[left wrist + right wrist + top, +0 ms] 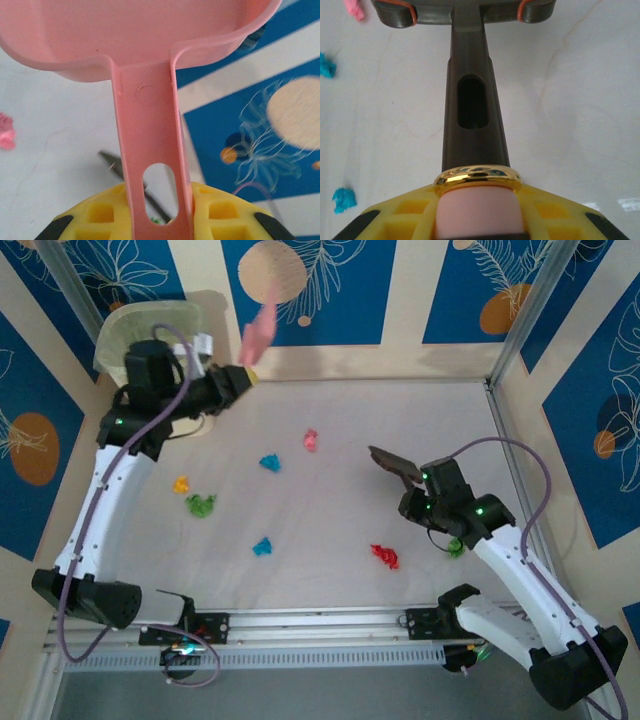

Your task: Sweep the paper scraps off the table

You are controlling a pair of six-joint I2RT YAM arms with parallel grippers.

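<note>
Our left fingers [75, 222] clamp the dustpan [145, 125] handle at far left. Our right fingers [395, 212] grip the brush [472, 75]. Scraps [270, 462] lie scattered on the desk [320, 530].

Robotics lab cell: aluminium-railed table [330, 515] walled by patterned panels [345, 310]

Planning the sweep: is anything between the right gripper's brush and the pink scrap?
Nothing visible. Only bare table lies between the brush, held in the right gripper, and the pink scrap.
</note>
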